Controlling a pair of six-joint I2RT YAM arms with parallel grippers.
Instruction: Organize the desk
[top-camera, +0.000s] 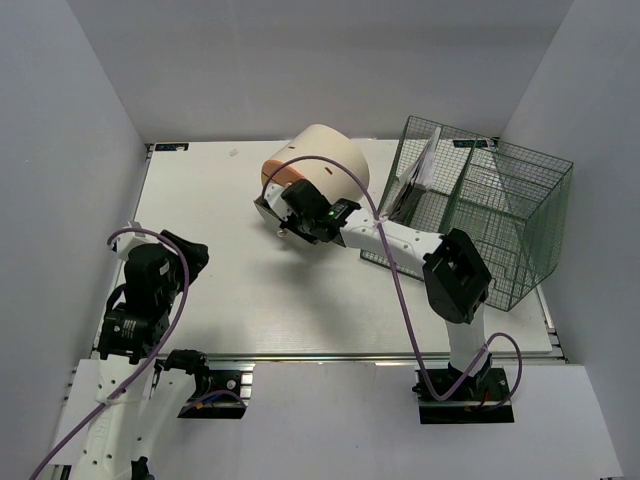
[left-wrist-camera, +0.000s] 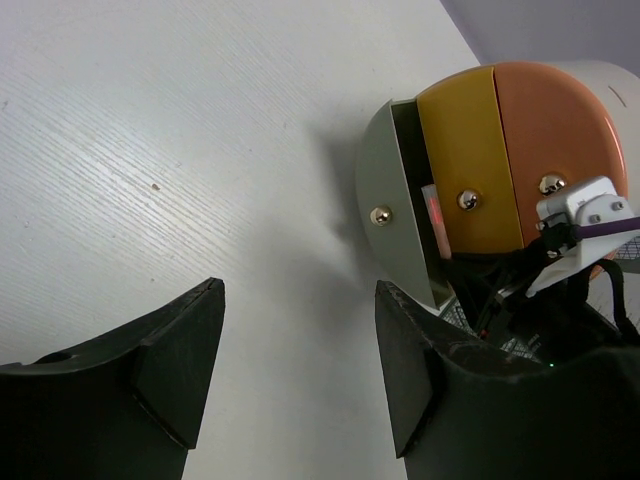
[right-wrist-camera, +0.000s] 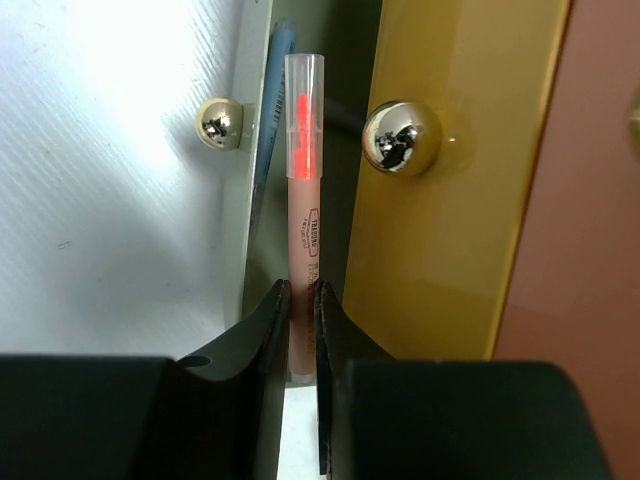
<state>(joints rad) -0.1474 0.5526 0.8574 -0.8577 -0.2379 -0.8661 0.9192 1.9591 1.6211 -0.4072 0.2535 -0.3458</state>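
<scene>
Stowing a marker looks to be the step in hand.

Near edge: your left gripper (left-wrist-camera: 300, 290) hangs high over the bare desk (top-camera: 200, 200), the big white top everything sits on. Its jaws are apart and hold nothing, and it faces the container.

Mid-desk: your right gripper (right-wrist-camera: 300, 300) is clamped on the lower barrel of the marker (right-wrist-camera: 303, 190), which has a red tip under a clear cap and points away from the wrist.

Beyond the tip: the container (top-camera: 330, 155), a cream cylinder on its side, has its front toward the arms. The grey drawer (left-wrist-camera: 385, 215) stands ajar from the yellow drawer (left-wrist-camera: 465, 150). A blue pen (right-wrist-camera: 272, 120) already lies in the gap. The marker lines up with that gap, but you cannot tell whether the cap is inside it.

Far right: the basket (top-camera: 500, 220).

Judgement on the next move:
- Advance straight along the marker's own axis into the gap.
- Keep clear of the knob (right-wrist-camera: 400, 137) just beside the cap.
- Let go only once most of the barrel is inside.
- The slot is narrow, so your fingers may foul the drawer edges before the marker is deep enough.
</scene>
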